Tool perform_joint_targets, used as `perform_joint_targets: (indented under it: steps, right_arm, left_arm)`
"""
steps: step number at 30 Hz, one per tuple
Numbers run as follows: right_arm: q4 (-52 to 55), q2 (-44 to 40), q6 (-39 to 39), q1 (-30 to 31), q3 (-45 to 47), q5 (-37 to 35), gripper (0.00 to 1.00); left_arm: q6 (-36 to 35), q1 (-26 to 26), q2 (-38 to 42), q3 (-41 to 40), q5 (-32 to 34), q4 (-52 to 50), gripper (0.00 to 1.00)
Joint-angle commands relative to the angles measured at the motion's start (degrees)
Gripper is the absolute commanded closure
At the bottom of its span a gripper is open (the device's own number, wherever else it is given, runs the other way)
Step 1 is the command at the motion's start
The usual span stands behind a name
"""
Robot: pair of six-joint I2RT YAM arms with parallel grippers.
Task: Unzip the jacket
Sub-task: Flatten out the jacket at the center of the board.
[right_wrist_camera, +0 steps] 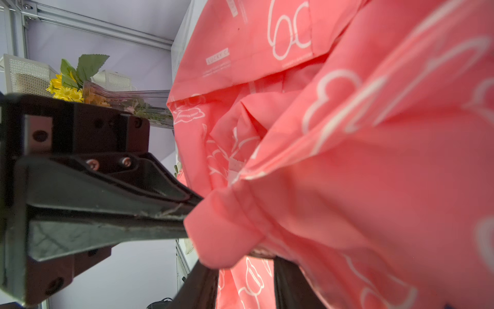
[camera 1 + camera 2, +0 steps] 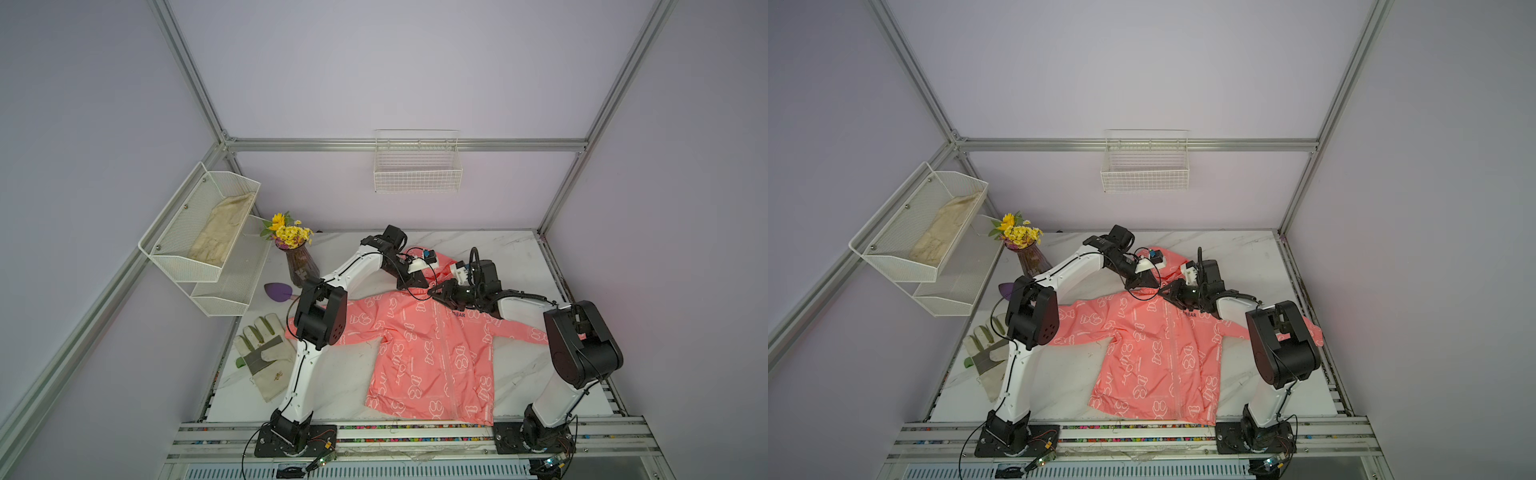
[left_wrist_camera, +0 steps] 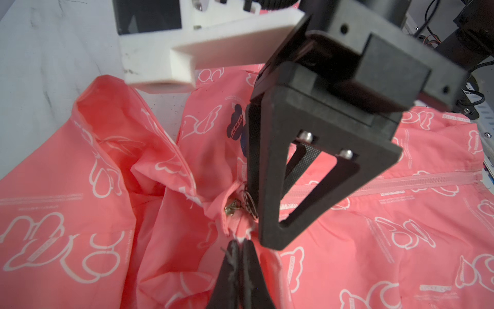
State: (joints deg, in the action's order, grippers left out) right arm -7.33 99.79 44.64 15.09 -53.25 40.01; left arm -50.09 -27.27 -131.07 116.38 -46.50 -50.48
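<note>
L arm [image 2: 305, 374], R arm [image 2: 557, 399]: wht links, blk joints | blk cables [image 2: 474, 254] | blk base plates [image 2: 264, 442]

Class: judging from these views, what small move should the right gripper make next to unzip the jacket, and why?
Probably close the right gripper on the zipper pull. Its jaws stand apart right beside it, the left gripper pinches the jacket at its collar, and the zipper is closed.

Thin smooth coral-pink cloth jacket [image 2: 419, 357] with slight sheen, glossy marble-look tabletop [image 2: 336, 390], rough canvas work glove [image 2: 266, 353], white perforated-metal shelf [image 2: 187, 262], white wire basket [image 2: 417, 180], ribbed glass vase [image 2: 301, 268]
</note>
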Motion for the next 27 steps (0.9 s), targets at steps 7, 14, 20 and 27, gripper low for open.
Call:
perform_joint_targets:
  steps: [7,14,20,27]
  right_arm:
    - [-6.28,1.17,-2.02,-1.86,-0.97,2.3,0.59]
    - [-8.93,3.76,-1.84,-2.19,-1.61,6.11,0.55]
    - [-9.73,5.85,-1.17,-3.35,-1.28,7.18,0.56]
    - [-12.55,5.9,-0.08,-4.72,0.15,6.9,0.64]
  left_arm:
    - [-0.66,0.37,5.19,-1.11,-3.38,0.28,1.0]
    - [-0.56,0.29,5.26,-1.63,-2.96,0.25,1.0]
    - [-0.49,0.11,5.48,-1.77,-2.75,0.29,1.0]
    - [-0.49,-0.07,5.56,-1.93,-2.42,0.35,1.0]
